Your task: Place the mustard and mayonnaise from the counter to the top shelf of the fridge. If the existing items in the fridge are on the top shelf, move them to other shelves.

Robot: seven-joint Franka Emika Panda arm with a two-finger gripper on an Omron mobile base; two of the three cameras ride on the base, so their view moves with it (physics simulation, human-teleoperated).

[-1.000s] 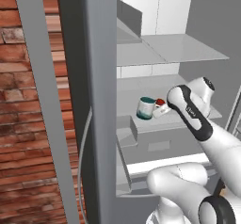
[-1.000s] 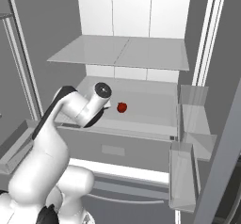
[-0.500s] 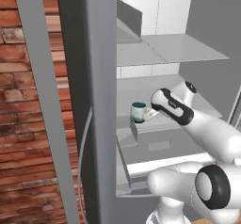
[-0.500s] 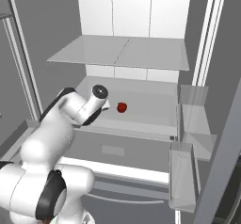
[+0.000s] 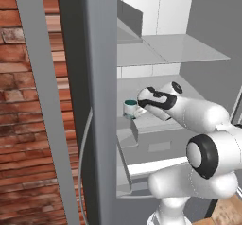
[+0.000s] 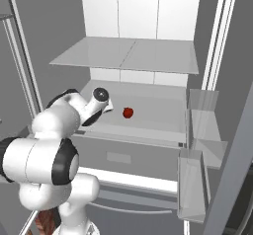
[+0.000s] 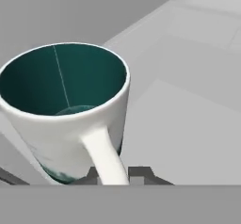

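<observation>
Mug (image 7: 66, 110), teal inside with a white handle, sits pinched at that handle by the gripper (image 7: 117, 173) over the lower shelf (image 6: 153, 113) of the open fridge (image 5: 101, 101); the left base view cannot confirm whether it rests there or hangs just above. A red fruit (image 6: 128, 112) lies further along the same shelf, well apart, while the top shelf (image 6: 138, 54) looks bare. Held by the handle alone, the mug could swing or tip if carried quickly, or clip the shelf edge.
</observation>
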